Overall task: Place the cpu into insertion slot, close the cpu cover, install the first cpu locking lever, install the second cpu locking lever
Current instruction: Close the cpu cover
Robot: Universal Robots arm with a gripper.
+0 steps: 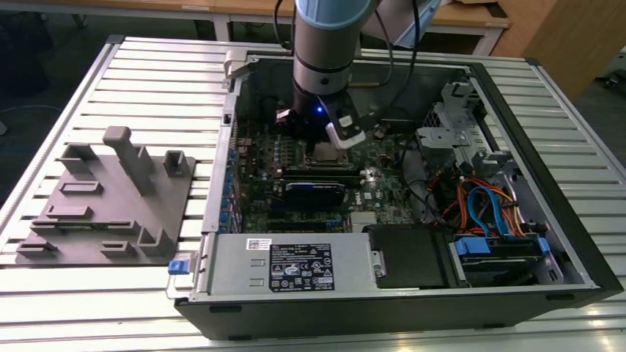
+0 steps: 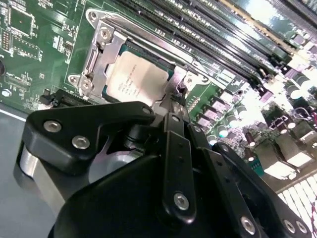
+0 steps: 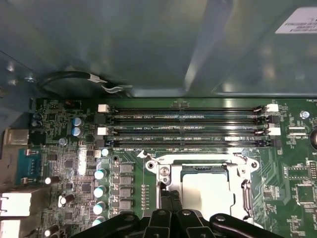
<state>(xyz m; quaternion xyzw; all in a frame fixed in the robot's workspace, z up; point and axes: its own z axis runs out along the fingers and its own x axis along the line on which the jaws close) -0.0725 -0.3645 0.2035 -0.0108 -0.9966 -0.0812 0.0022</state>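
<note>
The cpu (image 2: 134, 82) is a flat chip with a silver top, lying in the insertion slot (image 2: 130, 48) on the green motherboard (image 2: 29, 49). The cpu cover (image 2: 96, 57), a silvery frame, lies down around it. In the first wrist view the cpu (image 3: 204, 194) sits inside the cover (image 3: 168, 171). My gripper (image 2: 174, 105) is shut, its tips at the socket's edge by a silvery metal tab (image 2: 179, 79); whether they pinch anything I cannot tell. In the exterior view the gripper (image 1: 333, 144) hangs right over the cpu (image 1: 323, 153).
Long black memory slots (image 3: 183, 130) run beside the socket. The open computer case (image 1: 577, 242) walls in the board, with a power supply (image 1: 293, 268) at the front and coloured cables (image 1: 484, 209) on the exterior view's right. A grey fixture plate (image 1: 102, 209) lies at the left.
</note>
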